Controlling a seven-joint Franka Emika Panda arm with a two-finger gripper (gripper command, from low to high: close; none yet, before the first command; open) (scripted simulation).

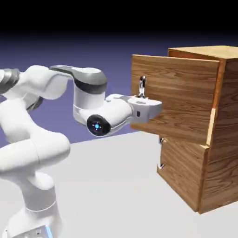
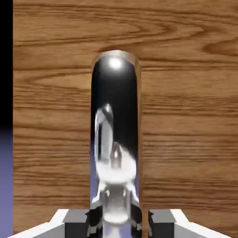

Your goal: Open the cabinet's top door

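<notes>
in the exterior view, the white arm point(image 1: 35, 153) comes first, reaching right to the claw point(image 2: 118, 223), which is clamped on the upright silver handle point(image 2: 115, 130). the top door point(image 1: 186, 93) lies right in front of the claw, swung partly open, its handle side standing out to the left of the brown cabinet point(image 1: 228, 139).

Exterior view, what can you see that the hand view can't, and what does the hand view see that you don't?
Only the exterior view: the white arm, the cabinet's side and the lower panel.
Only the hand view: the grey finger tips, with the handle between them.
Both: the top door's wood and that same shiny handle.
</notes>
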